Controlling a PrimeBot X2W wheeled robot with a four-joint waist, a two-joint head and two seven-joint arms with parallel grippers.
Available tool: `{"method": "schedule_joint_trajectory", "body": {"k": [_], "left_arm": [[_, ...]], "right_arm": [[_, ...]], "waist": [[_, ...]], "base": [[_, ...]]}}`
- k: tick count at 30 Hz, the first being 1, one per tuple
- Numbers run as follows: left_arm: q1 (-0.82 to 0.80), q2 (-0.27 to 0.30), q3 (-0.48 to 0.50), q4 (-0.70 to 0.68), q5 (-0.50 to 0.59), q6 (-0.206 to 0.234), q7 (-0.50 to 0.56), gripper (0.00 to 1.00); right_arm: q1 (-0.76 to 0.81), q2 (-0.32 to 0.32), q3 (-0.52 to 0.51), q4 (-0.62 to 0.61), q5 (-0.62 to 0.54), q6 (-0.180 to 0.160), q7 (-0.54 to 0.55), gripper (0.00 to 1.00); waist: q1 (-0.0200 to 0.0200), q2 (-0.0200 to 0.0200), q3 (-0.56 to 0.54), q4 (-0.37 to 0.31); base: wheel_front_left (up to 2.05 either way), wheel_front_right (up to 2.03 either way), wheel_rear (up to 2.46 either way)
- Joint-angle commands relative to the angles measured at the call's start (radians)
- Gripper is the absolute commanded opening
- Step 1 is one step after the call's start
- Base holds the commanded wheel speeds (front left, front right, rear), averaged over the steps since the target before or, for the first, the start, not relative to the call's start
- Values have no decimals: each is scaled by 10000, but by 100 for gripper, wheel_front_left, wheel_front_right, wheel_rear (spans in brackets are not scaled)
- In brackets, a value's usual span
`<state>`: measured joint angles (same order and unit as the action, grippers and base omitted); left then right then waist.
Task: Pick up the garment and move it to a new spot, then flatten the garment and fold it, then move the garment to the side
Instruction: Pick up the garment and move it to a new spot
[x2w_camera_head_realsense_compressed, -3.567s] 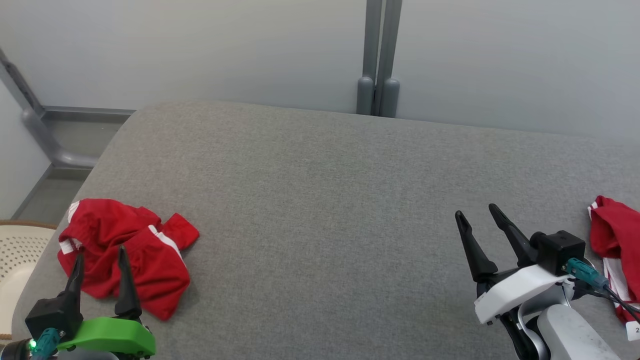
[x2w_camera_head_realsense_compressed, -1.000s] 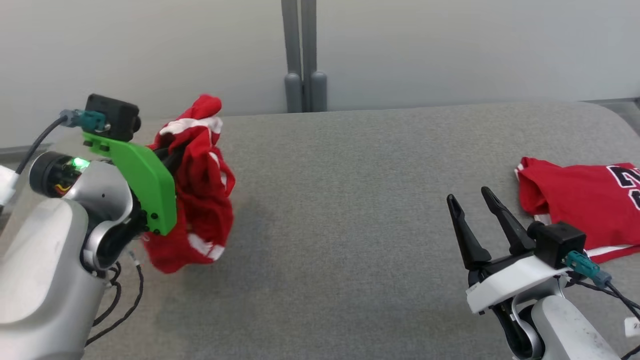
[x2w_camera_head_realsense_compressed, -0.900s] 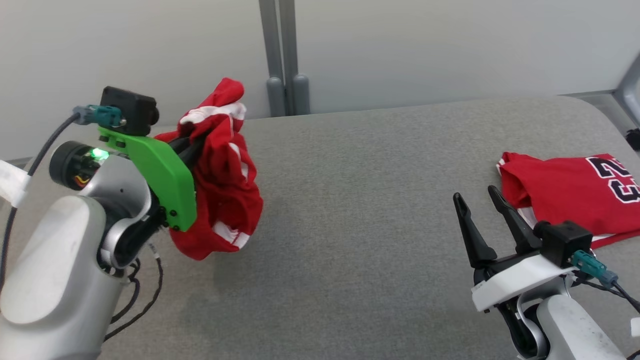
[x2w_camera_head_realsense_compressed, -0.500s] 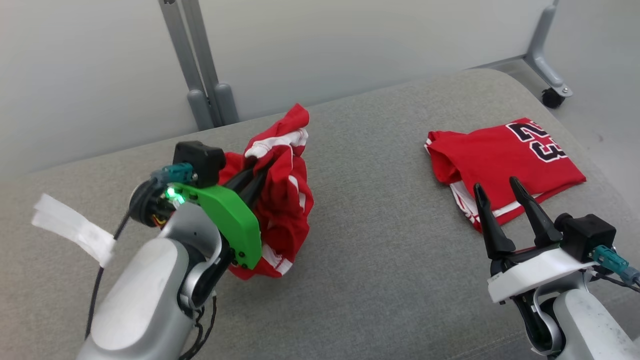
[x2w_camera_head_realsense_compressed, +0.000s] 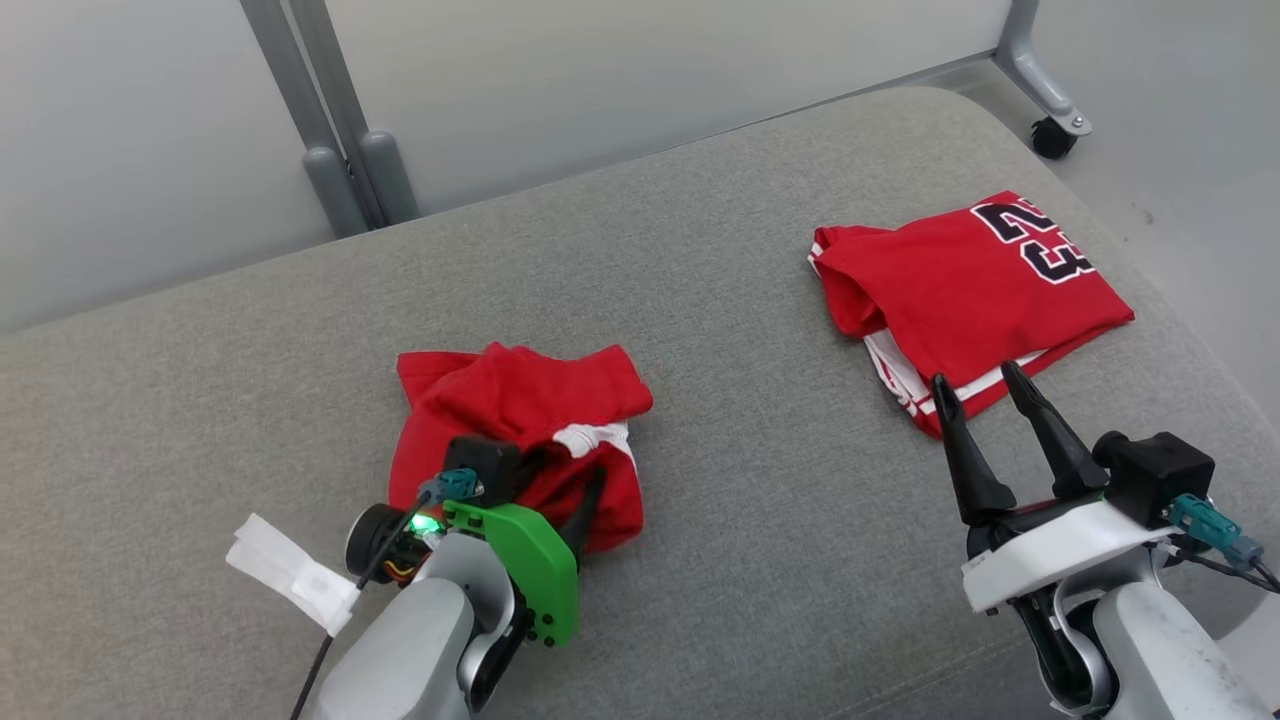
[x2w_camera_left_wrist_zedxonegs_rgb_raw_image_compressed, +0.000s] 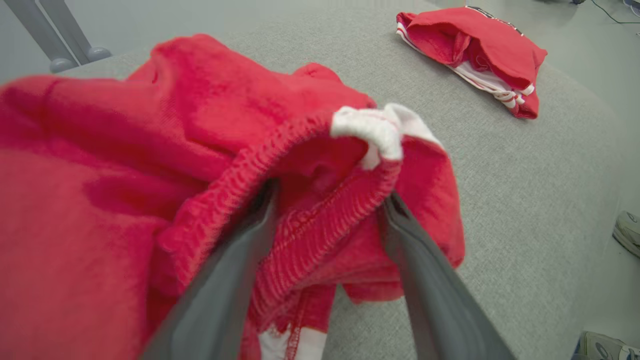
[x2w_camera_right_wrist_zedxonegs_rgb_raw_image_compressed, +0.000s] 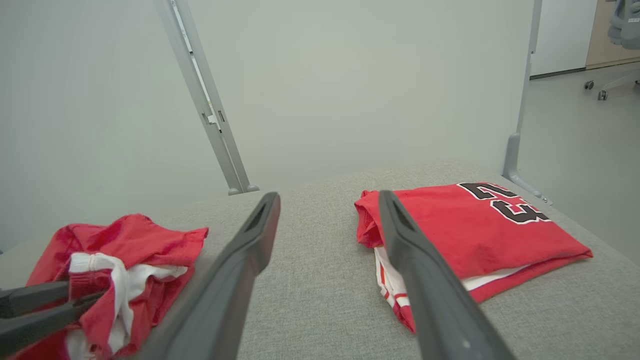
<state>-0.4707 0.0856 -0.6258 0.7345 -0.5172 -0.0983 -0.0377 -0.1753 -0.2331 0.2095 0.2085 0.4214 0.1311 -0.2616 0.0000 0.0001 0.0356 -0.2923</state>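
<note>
Soft cloth, coarse cloth, hard plastic
We see the crumpled red knit garment with white ribbed trim (x2w_camera_head_realsense_compressed: 520, 405) matt and fuzzy on the grey woven upholstered surface (x2w_camera_head_realsense_compressed: 720, 300), dull and grainy; the folded red jersey with printed numerals (x2w_camera_head_realsense_compressed: 960, 290) looks smoother; our left gripper (x2w_camera_head_realsense_compressed: 565, 475) shows smooth green plastic and matt dark fingers (x2w_camera_left_wrist_zedxonegs_rgb_raw_image_compressed: 225, 280).

Light is bright, even and diffuse, as from overhead; the red garment (x2w_camera_head_realsense_compressed: 520, 405) throws only a faint soft shadow on the grey surface (x2w_camera_head_realsense_compressed: 720, 300); in the left wrist view the cloth nearest the lens is blurred; the head view is sharp
</note>
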Motion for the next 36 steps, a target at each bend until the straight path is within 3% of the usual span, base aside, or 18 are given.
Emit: {"method": "schedule_joint_trajectory", "body": {"k": [1, 8, 12, 16, 21, 25, 31, 36], "left_arm": [[-196, 20, -38, 168, -63, -63, -192, 100], [-309, 288, -412, 65, 88, -222, -651, 100], [-10, 707, -439, -776, -77, -239, -421, 100], [449, 1324, -128, -2086, -342, 38, -9, 100], [1333, 2383, 755, -4094, -717, 980, 238, 100], [2247, 2970, 1807, -5417, -1012, 1928, -306, 100], [3733, 3287, 2903, -6406, -1170, 2947, -1489, 100], [4776, 3206, 3294, -6773, -1143, 3248, -2025, 100]], "right_arm": [[-17, -30, -13, 24, 29, -8, -42, 100], [199, -100, -195, 22, -4, -8, -42, 100], [341, -152, -450, -62, -47, -8, -42, 100], [520, -179, -713, -146, -97, -8, -42, 100], [698, -125, -957, -301, -139, -8, -42, 100], [836, -19, -1053, -425, -191, -8, -42, 100], [1197, 126, -1195, -486, -235, -8, -42, 100], [1562, 282, -1489, -567, -352, -8, -42, 100]], "waist": [[0, -1, -94, 149], [0, -1, -438, 592], [0, -1, -623, 899], [0, -1, -760, 1193], [0, -1, -829, 1460], [0, -1, -838, 1583], [0, -1, -956, 1666], [0, -1, -1071, 1714]], "base": [[0, 0, 0], [0, 0, 0], [0, 0, 0], [0, 0, 0], [0, 0, 0], [0, 0, 0], [0, 0, 0], [0, 0, 0]]}}
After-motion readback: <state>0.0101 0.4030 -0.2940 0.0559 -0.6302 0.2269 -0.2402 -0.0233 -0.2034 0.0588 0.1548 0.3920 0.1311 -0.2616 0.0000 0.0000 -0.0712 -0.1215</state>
